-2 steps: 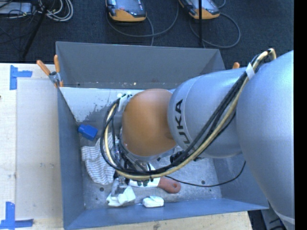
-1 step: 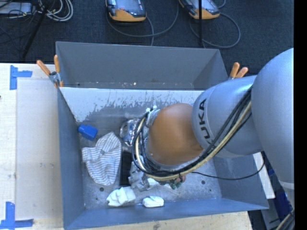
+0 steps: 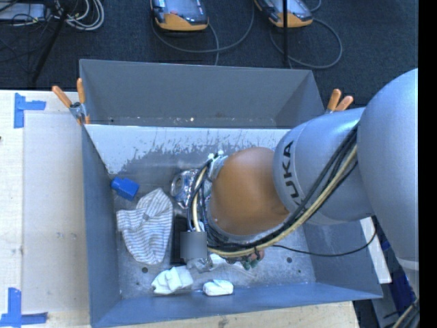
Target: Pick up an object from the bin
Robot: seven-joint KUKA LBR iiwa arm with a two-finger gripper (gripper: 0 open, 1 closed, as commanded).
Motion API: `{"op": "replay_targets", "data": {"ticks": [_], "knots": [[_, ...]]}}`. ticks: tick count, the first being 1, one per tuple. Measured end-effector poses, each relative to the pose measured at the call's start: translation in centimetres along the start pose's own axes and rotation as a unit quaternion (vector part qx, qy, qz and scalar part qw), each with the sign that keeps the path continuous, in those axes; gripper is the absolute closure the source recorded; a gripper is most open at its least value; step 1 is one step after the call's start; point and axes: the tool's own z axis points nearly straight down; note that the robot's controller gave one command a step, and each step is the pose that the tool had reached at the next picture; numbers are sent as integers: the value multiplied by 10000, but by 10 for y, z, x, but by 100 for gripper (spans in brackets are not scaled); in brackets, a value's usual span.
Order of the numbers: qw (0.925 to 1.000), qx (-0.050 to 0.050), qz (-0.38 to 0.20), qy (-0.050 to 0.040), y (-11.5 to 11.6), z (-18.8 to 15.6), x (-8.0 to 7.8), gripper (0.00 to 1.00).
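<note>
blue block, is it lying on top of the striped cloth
No, the blue block sits on the bin floor, up and left of the striped cloth.

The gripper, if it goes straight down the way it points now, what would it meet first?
Most likely the crumpled white wad near the front wall of the grey metal bin; its edge lies right by the gripper. The striped grey-white rag lies to one side. Depth is unclear.

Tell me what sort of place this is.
Probably a robotics lab's bin-picking station: a KUKA arm reaches into a grey metal bin holding a striped cloth, with cables and handheld units on the floor behind.
</note>
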Motion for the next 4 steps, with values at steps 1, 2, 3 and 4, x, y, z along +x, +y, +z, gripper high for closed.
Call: {"op": "replay_targets", "data": {"ticks": [1, 2, 3, 4], "knots": [[10000, -3, 39, 62, -4, -30, 9, 100], [10000, 11, 58, 13, -4, -74, 4, 100], [10000, 5, 75, 46, -4, -80, 2, 100], [10000, 22, -39, -48, -4, -109, -13, 100]]}}
